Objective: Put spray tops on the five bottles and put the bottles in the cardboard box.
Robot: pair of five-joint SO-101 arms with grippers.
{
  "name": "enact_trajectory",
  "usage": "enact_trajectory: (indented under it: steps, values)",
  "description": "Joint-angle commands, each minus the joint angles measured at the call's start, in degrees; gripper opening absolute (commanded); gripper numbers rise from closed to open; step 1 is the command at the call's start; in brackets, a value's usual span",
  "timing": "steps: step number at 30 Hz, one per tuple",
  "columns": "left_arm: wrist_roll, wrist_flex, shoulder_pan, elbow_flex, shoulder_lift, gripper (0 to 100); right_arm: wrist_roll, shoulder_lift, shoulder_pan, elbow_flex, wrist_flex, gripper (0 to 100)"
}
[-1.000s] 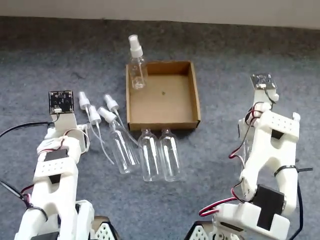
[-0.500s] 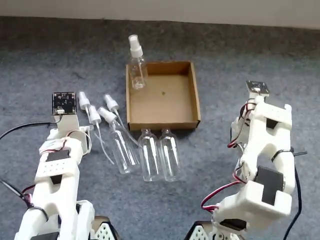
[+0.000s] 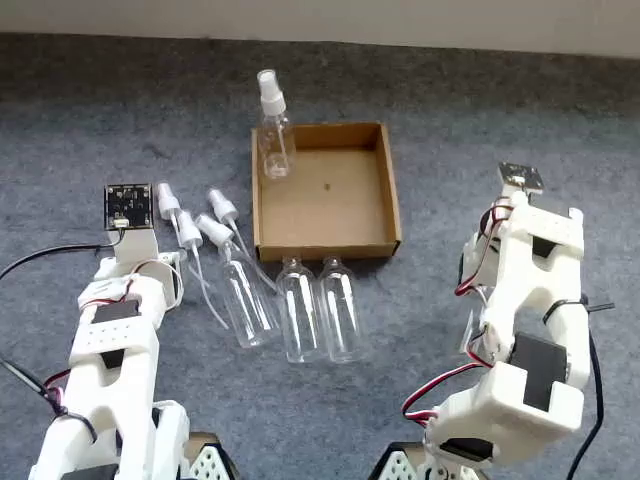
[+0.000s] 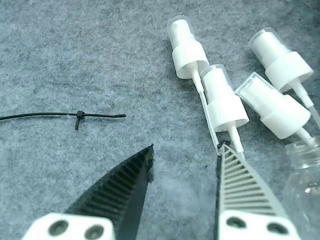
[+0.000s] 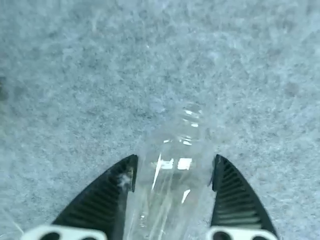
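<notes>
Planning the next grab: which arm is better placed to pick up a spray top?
Left. The left gripper hangs open right beside the loose spray tops; the right gripper has a bottle between its fingers.

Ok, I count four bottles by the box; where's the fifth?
The fifth bottle is held uncapped in the right gripper in the right wrist view, over bare carpet; in the high view, that arm is right of the cardboard box.

Three capless bottles (image 3: 300,315) beside cardboard box (image 3: 394,190)
</notes>
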Motion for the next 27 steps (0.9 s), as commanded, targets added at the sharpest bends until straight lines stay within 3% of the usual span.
enact_trajectory:
  steps: [1,7,22,27]
  values:
    - [0.2,-0.9,1.0,-0.2,-1.3,20,2.8,-0.2,-0.6,-3.2,-0.5,10.4]
    - [0.2,-0.9,1.0,-0.2,-1.3,20,9.1,-0.1,-0.4,-3.2,-0.5,4.8]
    - [0.2,-0.9,1.0,-0.2,-1.2,20,18.7,-0.1,0.2,-3.2,-0.1,5.0]
    - [0.2,-0.9,1.0,-0.2,-1.0,20,19.6,-0.3,0.2,-3.2,0.0,12.7]
